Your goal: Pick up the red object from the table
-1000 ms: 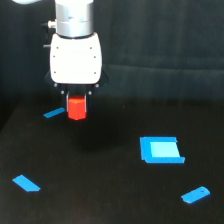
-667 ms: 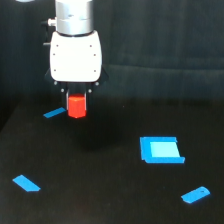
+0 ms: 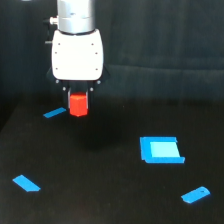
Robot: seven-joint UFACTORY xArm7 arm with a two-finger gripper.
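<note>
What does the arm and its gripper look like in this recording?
A silver-grey cylindrical arm segment tops a white, rounded boxy housing with small dark dots on its face. Below it, the short dark gripper is mostly hidden. No cables or markings are discernible.

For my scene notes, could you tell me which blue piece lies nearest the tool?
The thin blue strip just to the exterior view's left of the tool; the other three lie far lower.

The matte black table (image 3: 100, 190) carries four flat blue pieces: a square one (image 3: 160, 150), and three smaller slivers (image 3: 54, 113) (image 3: 26, 183) (image 3: 196, 194), apparently lying flat.
</note>
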